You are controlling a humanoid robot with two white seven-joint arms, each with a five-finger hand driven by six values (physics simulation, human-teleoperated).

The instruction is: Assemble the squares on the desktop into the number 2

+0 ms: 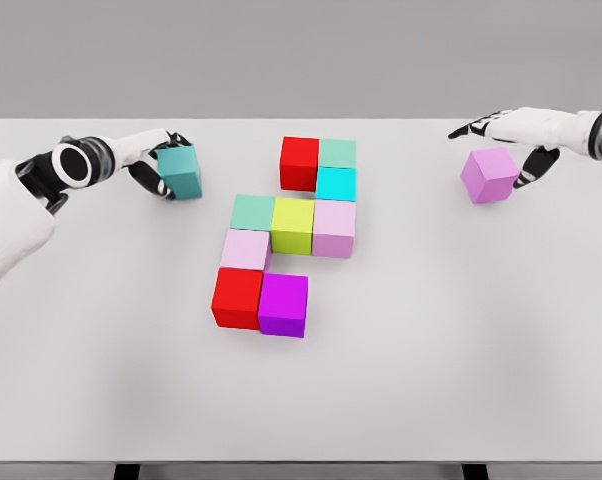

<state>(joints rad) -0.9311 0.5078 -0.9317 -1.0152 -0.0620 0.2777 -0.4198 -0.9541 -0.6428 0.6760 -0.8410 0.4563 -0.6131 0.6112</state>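
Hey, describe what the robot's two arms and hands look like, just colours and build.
Both arms have smooth white shells with black joints. The left arm shows a black-and-white ringed wrist before the left hand. The right hand has a white back and dark fingers.

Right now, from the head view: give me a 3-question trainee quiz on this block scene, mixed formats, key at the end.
1. True or false: the left hand is closed on the teal cube.
2. Multiple choice: the purple cube at the bottom of the cluster touches which block on its left? A) yellow-green cube B) lower red cube C) cyan cube
3. Fill in: the block by the right hand is the ____ cube, standing apart from the cluster.

Key:
1. True.
2. B, the lower red cube.
3. Violet cube; the hand is beside it, fingers spread, not gripping.
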